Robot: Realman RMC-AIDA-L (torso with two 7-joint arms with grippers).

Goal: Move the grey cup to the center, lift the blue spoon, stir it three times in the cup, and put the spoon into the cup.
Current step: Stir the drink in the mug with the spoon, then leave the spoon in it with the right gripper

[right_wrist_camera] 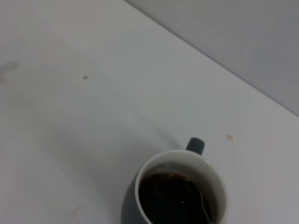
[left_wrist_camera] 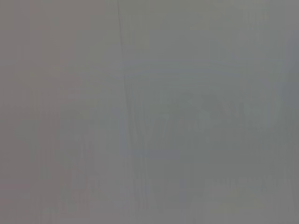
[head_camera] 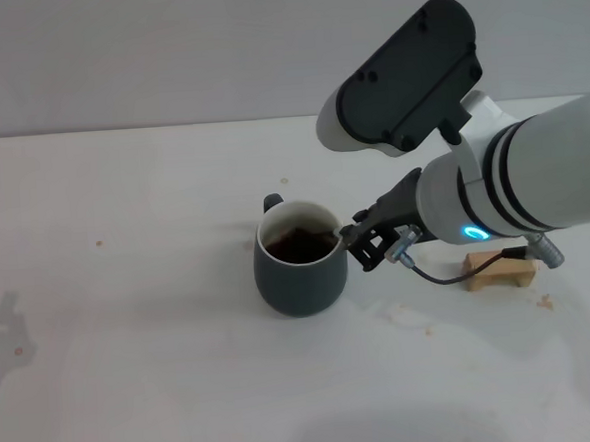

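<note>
The grey cup (head_camera: 300, 274) stands near the middle of the white table, handle (head_camera: 273, 201) turned to the far side, with dark brown liquid (head_camera: 294, 245) inside. The right wrist view looks down into the cup (right_wrist_camera: 175, 196). My right gripper (head_camera: 362, 243) hangs at the cup's right rim, shut on the blue spoon (head_camera: 329, 236), whose pale end slants down over the rim into the liquid. The spoon's thin metal neck (right_wrist_camera: 203, 206) shows in the liquid near the cup's wall. The left gripper is out of view; its wrist view shows only flat grey.
A small wooden block (head_camera: 498, 270) lies on the table (head_camera: 135, 391) under the right forearm, with a grey cable (head_camera: 434, 275) looping beside it. Faint wet marks (head_camera: 409, 314) and crumbs (head_camera: 545, 302) lie right of the cup.
</note>
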